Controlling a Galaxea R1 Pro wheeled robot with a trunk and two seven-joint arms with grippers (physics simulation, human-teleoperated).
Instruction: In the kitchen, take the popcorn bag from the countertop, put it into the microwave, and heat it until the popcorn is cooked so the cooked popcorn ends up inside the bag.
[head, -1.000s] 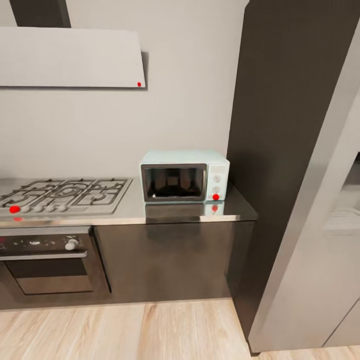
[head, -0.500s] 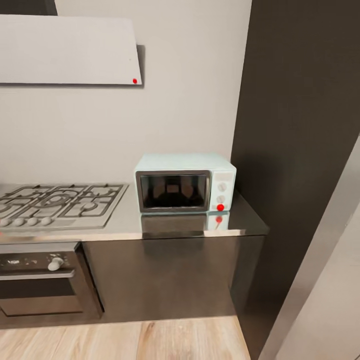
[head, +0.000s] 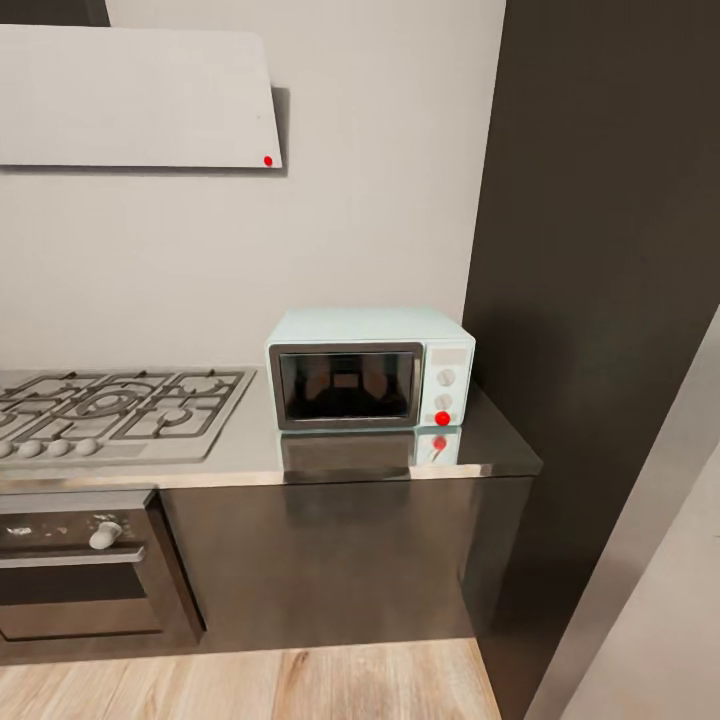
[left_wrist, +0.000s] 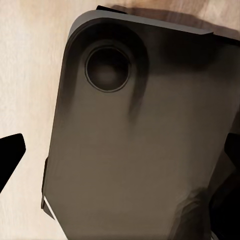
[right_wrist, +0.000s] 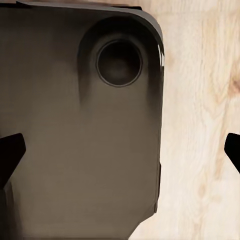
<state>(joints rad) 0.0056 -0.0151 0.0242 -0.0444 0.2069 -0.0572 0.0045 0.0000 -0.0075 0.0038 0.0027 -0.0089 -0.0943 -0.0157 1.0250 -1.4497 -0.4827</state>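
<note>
- Since the earlier head pictures the whole view has slid and drawn in: the camera has moved, not the furniture. The microwave (head: 370, 368) now sits a little larger and slightly lower, and more of the tall dark cabinet (head: 600, 300) shows beside it.
- That microwave stands on the desk (head: 250, 455) at its right end, door shut, close to the back wall, with the gas hob (head: 115, 410) toward the left and the oven (head: 75, 570) below the hob.
- The popcorn bag is not on the stretch of desk in view, so I cannot tell where it lies. Likely risk: the robot settles in front of the microwave without the bag, and has to turn away again.
- Left hand (left_wrist: 120, 155): dark fingertips at either side of the wrist view, wide apart, nothing between them; below it lie the robot's dark base (left_wrist: 140, 150) and the wooden floor (left_wrist: 30, 75).
- Right hand (right_wrist: 120, 155): likewise spread wide and empty over the base and floor.
- Both arms appear to hang low. Driving closer could bring the base against the cabinet front under the desk, or against the tall dark cabinet.
- The mirror-like desk doubles the microwave's front, which could mislead a reach for the door.
- With the door shut, one hand must open it before any bag goes in.
</note>
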